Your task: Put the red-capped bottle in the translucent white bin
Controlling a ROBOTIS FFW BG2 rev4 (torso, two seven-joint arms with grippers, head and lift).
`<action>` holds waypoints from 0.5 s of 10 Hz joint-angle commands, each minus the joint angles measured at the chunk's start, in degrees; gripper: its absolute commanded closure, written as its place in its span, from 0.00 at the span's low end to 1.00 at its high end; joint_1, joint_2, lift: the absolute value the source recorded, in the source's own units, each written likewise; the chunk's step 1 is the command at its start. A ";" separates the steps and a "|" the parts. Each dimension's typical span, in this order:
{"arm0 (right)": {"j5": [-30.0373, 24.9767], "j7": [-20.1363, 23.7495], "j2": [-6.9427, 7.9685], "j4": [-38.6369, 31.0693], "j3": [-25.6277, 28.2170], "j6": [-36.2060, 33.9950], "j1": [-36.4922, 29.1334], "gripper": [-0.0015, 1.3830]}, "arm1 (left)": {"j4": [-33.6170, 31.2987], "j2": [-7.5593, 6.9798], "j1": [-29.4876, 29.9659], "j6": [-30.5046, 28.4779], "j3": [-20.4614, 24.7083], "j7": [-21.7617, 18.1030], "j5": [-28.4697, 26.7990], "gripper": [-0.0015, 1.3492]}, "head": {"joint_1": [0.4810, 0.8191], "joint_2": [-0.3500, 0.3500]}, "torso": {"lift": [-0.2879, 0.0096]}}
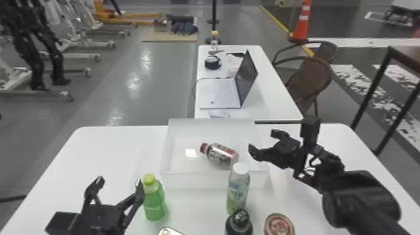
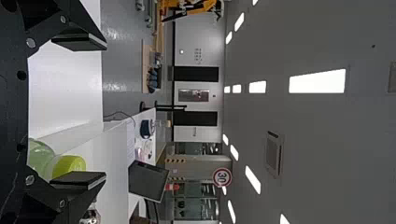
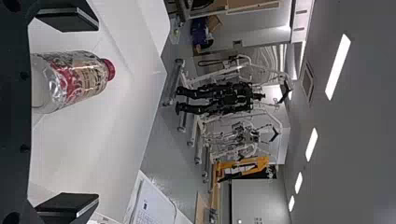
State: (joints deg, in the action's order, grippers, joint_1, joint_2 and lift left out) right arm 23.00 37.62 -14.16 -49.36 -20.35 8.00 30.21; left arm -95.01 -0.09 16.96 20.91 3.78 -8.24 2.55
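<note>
The red-capped bottle [image 1: 221, 153] lies on its side inside the translucent white bin [image 1: 215, 180], so your placing looks done. Front-left of the bin, your left gripper [image 1: 119, 180] is open, one finger right by the green bottle [image 1: 154, 200]; swing it toward the bin and you could tip that over. At the bin's right side, your right gripper [image 1: 262, 142] gapes empty; withdraw it too low and it could snag the rim, drag the bin and set the contents rolling.
</note>
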 commanded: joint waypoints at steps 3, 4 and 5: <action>0.03 0.00 -0.08 -0.39 0.13 0.00 -0.41 0.02 | 0.00 0.24 0.09 0.09 0.00 -0.02 0.00 0.22 | 0.20 0.50 | 0.63; -0.24 -0.09 -0.08 -2.94 1.71 0.00 -2.26 0.03 | 0.00 0.24 0.00 0.71 0.00 -0.02 0.00 0.22 | 0.20 0.50 | 0.63; -1.47 -1.05 0.27 -9.62 5.84 -2.64 -6.65 0.05 | 0.09 0.24 0.09 1.15 0.09 0.07 -0.09 0.22 | 0.20 0.50 | 0.63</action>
State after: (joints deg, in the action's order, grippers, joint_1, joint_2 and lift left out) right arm 22.23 36.57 -14.09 -55.29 -16.81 6.68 25.99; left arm -94.95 -0.09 17.02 21.79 3.80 -8.12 2.50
